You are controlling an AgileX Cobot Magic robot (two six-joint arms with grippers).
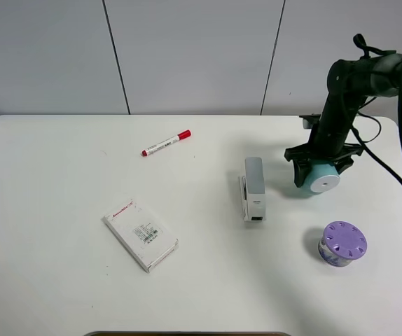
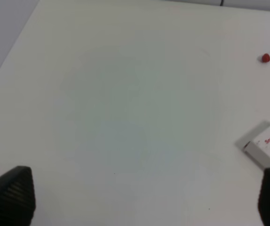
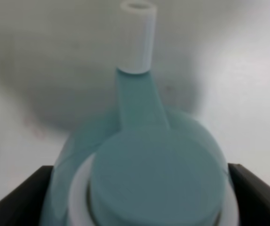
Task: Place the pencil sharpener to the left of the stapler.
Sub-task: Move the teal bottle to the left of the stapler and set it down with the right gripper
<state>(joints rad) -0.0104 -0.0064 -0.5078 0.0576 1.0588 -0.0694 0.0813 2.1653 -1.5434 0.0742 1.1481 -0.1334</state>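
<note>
I log right gripper clamped on pencil sharpener, just right of stapler; left gripper fingers spread wide.

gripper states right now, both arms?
Left gripper: open, empty.
Right gripper: closed on the sharpener.
</note>
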